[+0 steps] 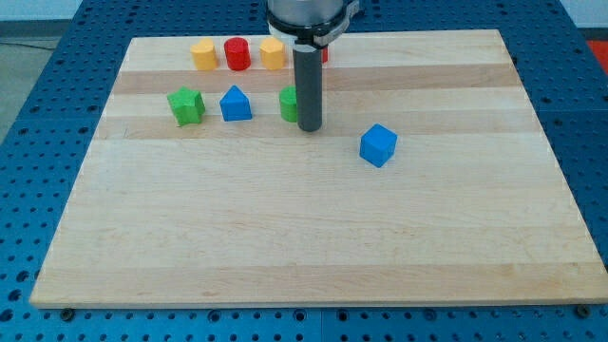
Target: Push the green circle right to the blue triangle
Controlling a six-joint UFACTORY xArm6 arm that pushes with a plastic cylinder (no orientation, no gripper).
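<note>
wooden counter (313,247) on a blue perforated base. the tool is a bare dark rod with nothing to open or close, and it holds nothing; my tip (311,128) rests on the counter in the upper middle of the view.

green circle (289,104) sits just at the view's left of the rod, partly hidden behind it, seemingly touching; contact not certain. blue triangle (236,104) lies further to the view's left of the green circle, near but apart. green star-like block (186,105) is left again of the triangle.

row along the view's top: yellow block (203,54), red cylinder (237,53), second yellow block (273,53), and a sliver of another red block (325,54) behind the rod, shape unclear.

blue cube (378,145) stands alone to the lower right of my tip, well apart.
</note>
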